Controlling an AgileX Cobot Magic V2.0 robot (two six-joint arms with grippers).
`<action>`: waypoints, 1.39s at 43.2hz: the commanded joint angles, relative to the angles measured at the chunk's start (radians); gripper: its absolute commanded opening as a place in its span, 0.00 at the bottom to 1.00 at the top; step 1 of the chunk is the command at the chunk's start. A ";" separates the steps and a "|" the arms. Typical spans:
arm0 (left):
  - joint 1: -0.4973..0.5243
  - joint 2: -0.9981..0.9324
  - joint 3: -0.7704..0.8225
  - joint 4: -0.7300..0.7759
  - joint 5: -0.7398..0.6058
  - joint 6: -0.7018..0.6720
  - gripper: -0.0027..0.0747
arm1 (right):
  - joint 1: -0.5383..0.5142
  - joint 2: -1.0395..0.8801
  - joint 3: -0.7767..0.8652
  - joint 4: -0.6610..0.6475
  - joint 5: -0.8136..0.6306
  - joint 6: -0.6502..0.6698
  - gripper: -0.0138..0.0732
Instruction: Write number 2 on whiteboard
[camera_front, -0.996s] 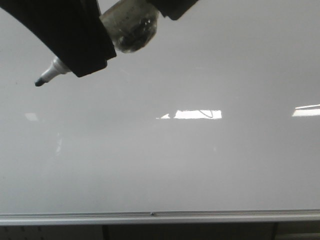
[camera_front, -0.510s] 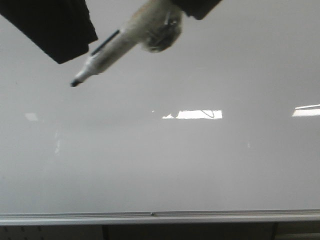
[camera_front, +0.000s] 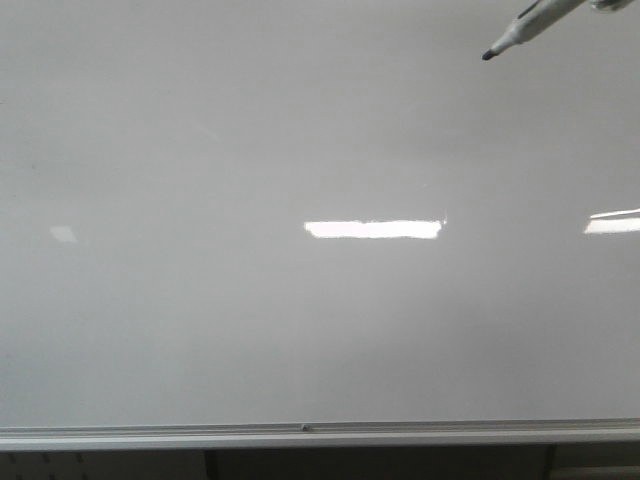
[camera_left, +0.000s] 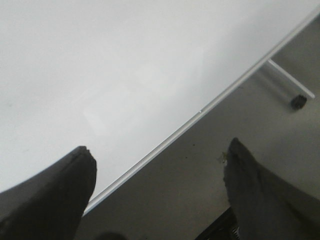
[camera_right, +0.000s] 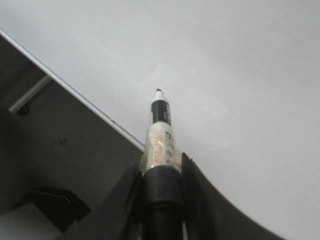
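Observation:
The whiteboard fills the front view, glossy white-grey, with a silver rail along its bottom. I see no number 2 on it. A marker pokes in at the top right, its black tip pointing down-left. In the right wrist view my right gripper is shut on the marker, which points at the whiteboard; whether the tip touches it I cannot tell. My left gripper is open and holds nothing, over the whiteboard's lower edge.
Bright rectangular light reflections lie mid-board and at the right edge. Below the rail is dark floor. A stand leg with a caster sits under the board.
The marker has swung from the upper left to the top right corner of the front view and risen. The dark arm and the gripper body have left that view.

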 joint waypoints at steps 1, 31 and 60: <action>0.102 -0.046 0.015 -0.109 -0.058 -0.012 0.71 | -0.030 -0.078 0.062 0.088 -0.130 0.008 0.20; 0.169 -0.051 0.041 -0.147 -0.098 -0.012 0.54 | 0.015 -0.021 0.403 0.257 -0.954 0.000 0.20; 0.169 -0.051 0.041 -0.147 -0.125 -0.012 0.53 | 0.045 0.205 0.277 0.226 -1.085 -0.020 0.20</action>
